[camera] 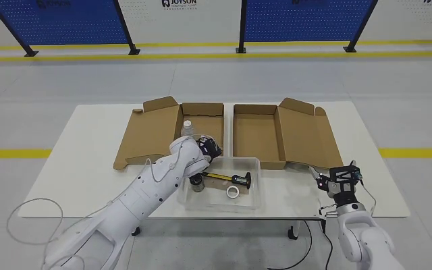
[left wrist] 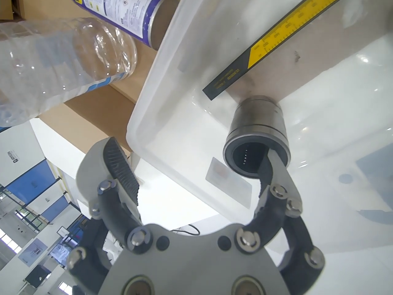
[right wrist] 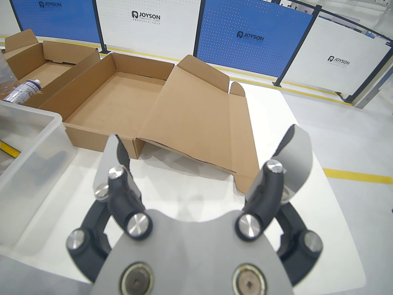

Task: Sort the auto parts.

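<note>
Steel cylindrical bearing [left wrist: 256,130] in clear plastic bin [left wrist: 159,72]; left fingers [left wrist: 121,164] spread, one tip at its rim; right fingers [right wrist: 118,155] spread.

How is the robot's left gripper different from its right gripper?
The left gripper is over the clear bin; the right gripper is over the white table. The left gripper has one finger in a metal cylinder; the right gripper touches nothing. Both are open.

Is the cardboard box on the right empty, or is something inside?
Empty. The right box lies open, its floor bare cardboard in the top and right wrist views.
</note>
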### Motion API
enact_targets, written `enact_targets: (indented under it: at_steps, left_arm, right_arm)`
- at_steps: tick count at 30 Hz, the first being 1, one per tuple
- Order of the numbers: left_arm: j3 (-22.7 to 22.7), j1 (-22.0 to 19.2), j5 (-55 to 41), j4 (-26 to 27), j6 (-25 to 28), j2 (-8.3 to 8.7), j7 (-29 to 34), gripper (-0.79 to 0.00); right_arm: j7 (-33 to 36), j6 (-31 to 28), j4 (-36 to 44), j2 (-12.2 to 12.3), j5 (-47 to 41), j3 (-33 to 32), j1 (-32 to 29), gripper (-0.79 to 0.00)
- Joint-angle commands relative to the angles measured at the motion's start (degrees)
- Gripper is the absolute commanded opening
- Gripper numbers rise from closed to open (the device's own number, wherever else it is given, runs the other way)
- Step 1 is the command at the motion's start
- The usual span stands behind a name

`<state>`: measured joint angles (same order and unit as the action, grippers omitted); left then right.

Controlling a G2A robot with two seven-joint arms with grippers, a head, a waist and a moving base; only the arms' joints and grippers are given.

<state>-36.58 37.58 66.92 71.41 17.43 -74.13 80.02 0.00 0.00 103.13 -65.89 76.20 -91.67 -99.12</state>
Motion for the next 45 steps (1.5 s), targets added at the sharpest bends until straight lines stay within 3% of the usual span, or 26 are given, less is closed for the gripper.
enact_targets:
  at_steps: [1, 22, 45]
  left_arm:
    - [-0.02, 0.1, 0.04, 0.35, 0.42, -0.06, 0.44, 0.0]
    - [-1.03, 3.41, 1.2, 5.91, 0.47, -0.12, 3.18, 0.0]
    - [-3.67, 4.02, -3.79, 4.49, -0.36, -0.83, 1.17, 0.0]
  right_arm:
    - [0.0, 0.0, 0.0, 0.0, 0.0, 0.0, 0.0, 0.0]
    - [0.0, 0.0, 0.0, 0.0, 0.0, 0.0, 0.0, 0.0]
    - [0.0, 0.0, 0.0, 0.0, 0.0, 0.0, 0.0, 0.0]
